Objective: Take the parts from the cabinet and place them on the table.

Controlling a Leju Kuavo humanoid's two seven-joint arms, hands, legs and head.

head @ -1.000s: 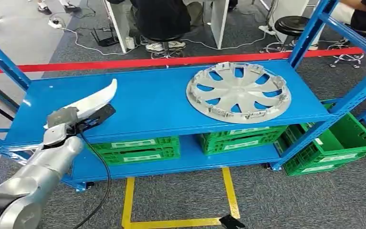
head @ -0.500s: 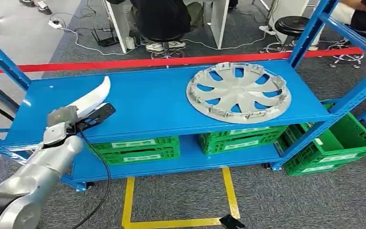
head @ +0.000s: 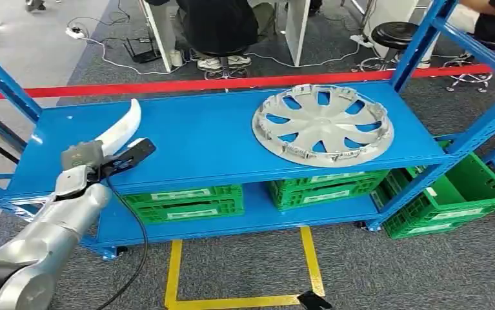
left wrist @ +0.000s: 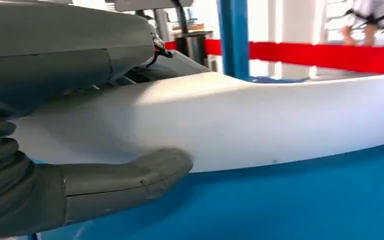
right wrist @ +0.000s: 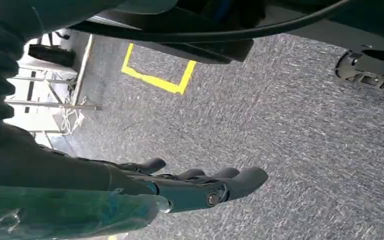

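Note:
A long curved white part is in my left hand over the left end of the blue cabinet shelf. Its tip points up and away from me. In the left wrist view the thumb presses the white part from one side and the fingers close on the other. A silver hubcap lies flat on the right half of the shelf. My right hand hangs over grey carpet, fingers stretched out with nothing in them.
Green crates fill the lower shelf, and another green crate stands on the floor at the right. Blue uprights frame the shelf. A red barrier tape runs behind it. People sit beyond. Yellow floor tape marks the carpet.
The white part has swung in my left hand: its tip moved left and rose more upright. The arm shifted slightly left.

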